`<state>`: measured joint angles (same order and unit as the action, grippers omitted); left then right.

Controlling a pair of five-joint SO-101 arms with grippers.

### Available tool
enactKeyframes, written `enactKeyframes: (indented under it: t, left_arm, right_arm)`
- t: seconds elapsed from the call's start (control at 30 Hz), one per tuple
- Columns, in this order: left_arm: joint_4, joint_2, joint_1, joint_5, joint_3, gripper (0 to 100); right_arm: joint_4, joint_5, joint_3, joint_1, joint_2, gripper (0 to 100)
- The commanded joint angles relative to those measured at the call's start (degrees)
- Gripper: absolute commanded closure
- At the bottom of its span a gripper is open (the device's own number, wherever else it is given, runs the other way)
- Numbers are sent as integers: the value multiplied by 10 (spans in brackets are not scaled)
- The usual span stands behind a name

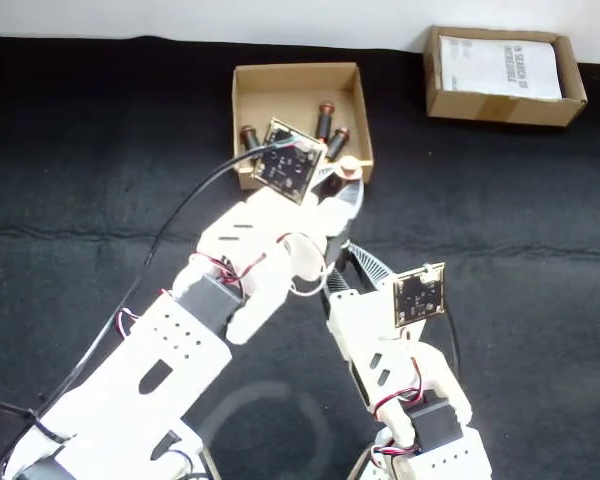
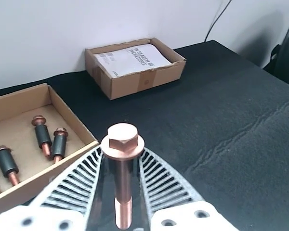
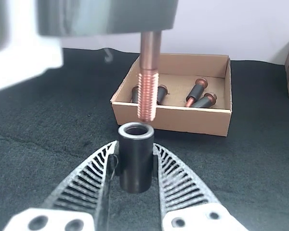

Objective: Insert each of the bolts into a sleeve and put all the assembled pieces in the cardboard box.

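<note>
1. The left hand (image 2: 123,151) pinches a copper hex-flange bolt (image 2: 121,178) by its smooth shank, threaded tip down.
2. The right hand (image 3: 135,147) pinches a black cylindrical sleeve (image 3: 135,163), held upright. The bolt tip hangs just above the sleeve's open bore, apart from it.
3. The cardboard box (image 1: 296,69) sits near the worktop's far edge, just beyond both hands, with assembled pieces (image 1: 325,120) lying inside.
4. The worktop (image 1: 100,150) has a black felt-like surface. A second box (image 1: 500,105) sits at its far right corner, against a white wall.

From above, my left arm (image 1: 180,340) hides the cardboard box's (image 1: 295,68) six-o'clock wall. The bolt's (image 3: 147,91) head shows at that arm's fingertips.
</note>
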<state>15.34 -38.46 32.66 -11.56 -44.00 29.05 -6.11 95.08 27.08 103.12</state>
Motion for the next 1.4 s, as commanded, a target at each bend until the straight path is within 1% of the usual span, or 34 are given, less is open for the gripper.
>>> enactKeyframes:
  t: [0.0, 0.13, 0.33, 1.13, 1.3, 1.37]
  left_arm:
    - [-11, -3, 10, -3, 20, 991]
    - [-4, -3, 6, -3, 47, 991]
    - [53, -4, 6, -2, 81, 991]
    - [56, -5, 10, -4, 42, 991]
    - [59, -45, 10, -4, 38, 991]
    - [72, -58, 12, -4, 39, 991]
  right_arm:
    - [-14, -6, 86, 3, 6, 992]
    - [-14, -6, 86, 3, 6, 992]
    - [-14, -6, 86, 3, 6, 992]
    - [-14, -5, 86, 1, 6, 992]
    - [-14, -5, 86, 0, 6, 992]
    - [-14, -5, 86, 0, 6, 992]
